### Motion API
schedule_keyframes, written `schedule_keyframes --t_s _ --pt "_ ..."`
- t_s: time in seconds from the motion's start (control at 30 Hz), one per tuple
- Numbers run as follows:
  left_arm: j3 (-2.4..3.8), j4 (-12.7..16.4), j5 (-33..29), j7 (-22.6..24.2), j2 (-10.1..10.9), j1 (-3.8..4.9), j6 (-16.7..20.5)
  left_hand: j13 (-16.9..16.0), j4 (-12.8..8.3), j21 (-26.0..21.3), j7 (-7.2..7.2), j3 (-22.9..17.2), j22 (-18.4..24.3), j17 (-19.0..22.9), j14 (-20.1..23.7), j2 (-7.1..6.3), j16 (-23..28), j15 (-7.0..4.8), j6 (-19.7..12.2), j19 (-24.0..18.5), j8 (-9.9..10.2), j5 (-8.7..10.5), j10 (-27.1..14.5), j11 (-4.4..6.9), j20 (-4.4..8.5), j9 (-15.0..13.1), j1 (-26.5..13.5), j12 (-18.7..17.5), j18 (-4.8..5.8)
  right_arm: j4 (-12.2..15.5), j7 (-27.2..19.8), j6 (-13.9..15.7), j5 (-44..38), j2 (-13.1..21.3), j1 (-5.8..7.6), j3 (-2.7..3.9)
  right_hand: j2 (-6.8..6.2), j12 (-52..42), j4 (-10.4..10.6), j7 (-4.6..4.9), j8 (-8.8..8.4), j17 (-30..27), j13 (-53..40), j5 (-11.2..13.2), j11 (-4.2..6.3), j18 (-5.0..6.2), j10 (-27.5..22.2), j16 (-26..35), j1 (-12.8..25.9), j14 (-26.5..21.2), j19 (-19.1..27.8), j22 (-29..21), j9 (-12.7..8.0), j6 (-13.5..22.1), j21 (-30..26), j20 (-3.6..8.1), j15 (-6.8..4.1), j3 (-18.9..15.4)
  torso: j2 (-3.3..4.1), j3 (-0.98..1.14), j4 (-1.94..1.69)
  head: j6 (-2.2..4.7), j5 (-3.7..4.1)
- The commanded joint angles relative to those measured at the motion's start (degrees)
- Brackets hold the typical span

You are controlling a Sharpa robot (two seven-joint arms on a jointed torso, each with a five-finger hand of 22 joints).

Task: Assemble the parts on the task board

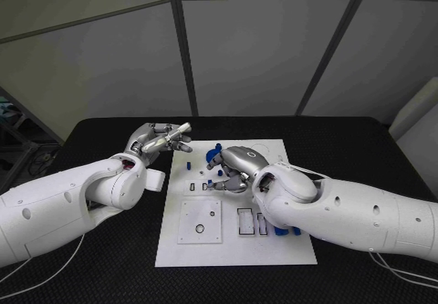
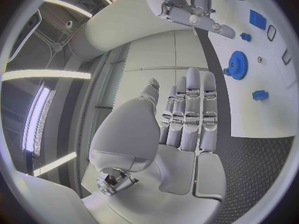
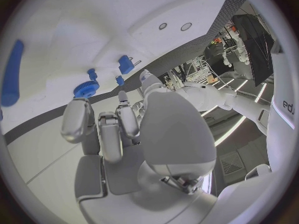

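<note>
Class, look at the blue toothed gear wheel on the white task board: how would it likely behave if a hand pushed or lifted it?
The blue gear wheel looks like rigid plastic, so probably stiff and light. Lying flat on the task board, it would likely slide rather than roll. Its teeth should give fingers some grip, though its low profile may make lifting awkward.

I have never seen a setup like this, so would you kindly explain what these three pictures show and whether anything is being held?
This is a two-armed robot at a black table. One picture looks down from its head; the two round ones come from cameras at its wrists, behind each hand. In the middle lies a white task board carrying small blue parts, among them a blue gear. The left hand hovers beside the board's far left corner, fingers straight and apart, holding nothing. The right hand is over the board with its fingers curled down near some parts; I cannot tell whether it grips one.
</note>
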State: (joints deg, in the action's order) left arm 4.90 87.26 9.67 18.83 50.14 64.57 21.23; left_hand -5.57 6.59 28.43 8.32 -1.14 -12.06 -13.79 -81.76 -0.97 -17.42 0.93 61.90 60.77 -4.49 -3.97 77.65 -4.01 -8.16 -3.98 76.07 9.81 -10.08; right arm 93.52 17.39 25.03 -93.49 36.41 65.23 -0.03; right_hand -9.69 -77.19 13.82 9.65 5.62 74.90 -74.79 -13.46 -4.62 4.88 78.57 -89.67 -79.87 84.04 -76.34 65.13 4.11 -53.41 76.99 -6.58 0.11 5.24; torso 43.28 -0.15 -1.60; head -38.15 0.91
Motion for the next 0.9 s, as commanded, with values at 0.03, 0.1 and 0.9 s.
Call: schedule_keyframes --t_s 0.03,0.1,0.9 --pt "0.05 -0.16 9.12 -8.54 0.41 0.09 -4.96 -1.57 0.21 2.72 -0.98 0.62 -1.4 -2.75 -3.68 -0.58 -4.41 -1.59 1.0 3.24 -0.36 0.21 4.76 1.42 1.51 -0.09 -0.81 2.72 -0.6 1.39 -10.98 4.06 7.14 1.97 0.42 0.28 1.1 2.0 -0.99 -0.14 0.47 11.93 2.22 -1.7 0.06 1.18 -2.21 1.26 -2.78 5.1 3.17 -4.96 0.06 -0.04 -2.91 0.06 0.23 1.34 -0.47 -0.04 0.35 0.09 -0.22" --pt "0.06 -0.21 14.25 -14.36 0.89 0.16 -9.25 -5.17 1.71 6.83 -1.96 1.64 -3.75 -7.04 -3.72 -0.69 -10.18 -2.92 1.69 6.9 -0.89 -0.06 7.62 2.65 3.32 -0.23 -3.0 7.27 -0.37 2.14 -15.1 1.12 13.54 3.97 0.84 1.49 1.97 3.9 -2.01 -0.2 1.03 9.02 4.24 -2.83 0.16 1.92 -4.01 2.88 -4.79 4.25 5.67 -8.91 0.15 -0.6 -5.44 0.17 0.1 2.49 -0.81 0.0 0.46 0.05 -0.48" --pt "-2.52 -4.88 43.5 -48.3 -6.37 6.74 -25.79 -56.54 9.9 51.14 -4.66 7.62 -57.68 -19.49 0.66 0.09 -18.27 -4.55 -3.77 20.25 -23.43 0.04 -0.18 4.44 5.55 -15.04 -10.46 59.17 5.99 0.13 -17.85 -2.28 35.82 15.11 4.18 4.96 1.4 5.13 -1.54 -1.28 3.5 5.92 6.11 -3.2 1.11 2.48 -4.42 5.04 -2.76 3.59 7.15 -12.63 0.38 -3.62 -8.46 0.95 -0.77 1.45 -3.41 0.28 0.8 -1.97 -2.08"
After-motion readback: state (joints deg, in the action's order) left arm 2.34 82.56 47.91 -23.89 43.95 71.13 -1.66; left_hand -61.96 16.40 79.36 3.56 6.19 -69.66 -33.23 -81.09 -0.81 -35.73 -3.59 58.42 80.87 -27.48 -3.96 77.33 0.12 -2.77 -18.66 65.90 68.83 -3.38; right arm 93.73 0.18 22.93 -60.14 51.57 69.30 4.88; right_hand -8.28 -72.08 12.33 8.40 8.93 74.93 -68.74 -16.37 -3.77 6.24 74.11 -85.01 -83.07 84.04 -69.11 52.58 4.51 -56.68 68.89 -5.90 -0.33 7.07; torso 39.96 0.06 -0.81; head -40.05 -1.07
